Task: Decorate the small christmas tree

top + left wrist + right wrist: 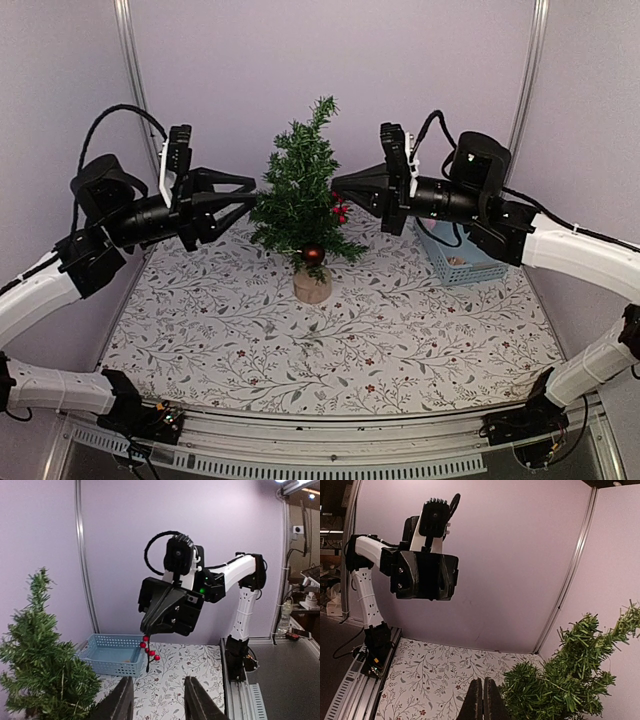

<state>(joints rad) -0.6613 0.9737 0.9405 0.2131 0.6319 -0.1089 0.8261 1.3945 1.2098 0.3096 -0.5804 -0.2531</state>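
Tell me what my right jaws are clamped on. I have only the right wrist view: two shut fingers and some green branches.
Observer: The left wrist view shows the right gripper shut on a red berry sprig that hangs below its tip.
Operator: Report where that sprig sits against the tree.
Observer: In the top view it shows at the edge of the small christmas tree facing the right arm, about mid-height. I cannot tell whether it is touching.
Operator: List what hangs on the tree.
Observer: One red ball ornament, low on the front.
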